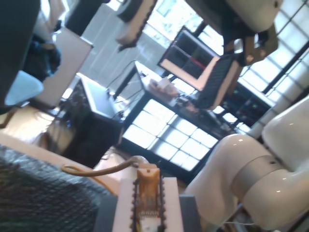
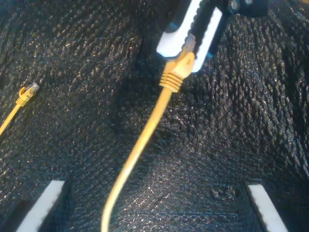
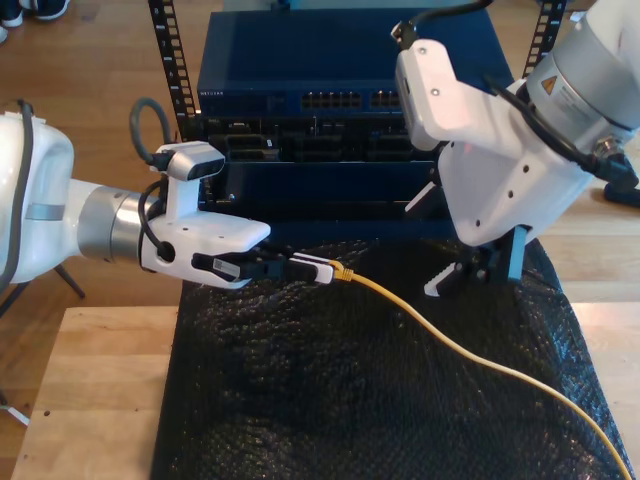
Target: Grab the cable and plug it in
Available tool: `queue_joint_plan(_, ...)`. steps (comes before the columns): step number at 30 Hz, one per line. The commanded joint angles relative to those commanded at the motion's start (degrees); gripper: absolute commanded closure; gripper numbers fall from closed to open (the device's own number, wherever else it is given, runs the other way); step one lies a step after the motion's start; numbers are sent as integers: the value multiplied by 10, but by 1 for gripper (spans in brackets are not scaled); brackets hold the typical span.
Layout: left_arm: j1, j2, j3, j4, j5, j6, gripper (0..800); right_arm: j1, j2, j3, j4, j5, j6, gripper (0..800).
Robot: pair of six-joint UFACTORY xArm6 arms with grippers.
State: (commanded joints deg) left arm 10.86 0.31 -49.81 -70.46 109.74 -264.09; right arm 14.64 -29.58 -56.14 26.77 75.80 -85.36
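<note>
My first gripper comes in from the exterior view's left, clamped on the plug end of the cable, fingers pinching the yellow boot just behind the clear connector. In its own wrist view the plug sits squarely between the white pads, tip back toward the palm, which I judge is an awkward hold for steering it into a socket. The rest of the cable trails across the black mat toward the exterior view's lower right. My second gripper hangs above the mat on that view's right, jaws spread and empty, watching the pinched plug from overhead. A second yellow plug lies loose on the mat. The switch rack waits behind; plugging in isn't started.
</note>
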Motion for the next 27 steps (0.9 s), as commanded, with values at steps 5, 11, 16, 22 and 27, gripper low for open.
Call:
queue_joint_plan(5,11,11,-4,-2,28,-21,795,2,-29,20,13,-37,-22,0)
queue_joint_plan(11,27,31,-22,-25,73,-26,793,4,-77,45,44,-75,-72,1)
queue_joint_plan(16,49,51,-25,-45,105,-27,792,26,-89,51,89,-104,-113,1)
queue_joint_plan(22,58,55,-26,-46,131,-33,792,62,-109,91,109,-194,-127,1)
queue_joint_plan(27,60,61,-25,-47,149,-64,792,113,-110,129,110,-262,-146,1)
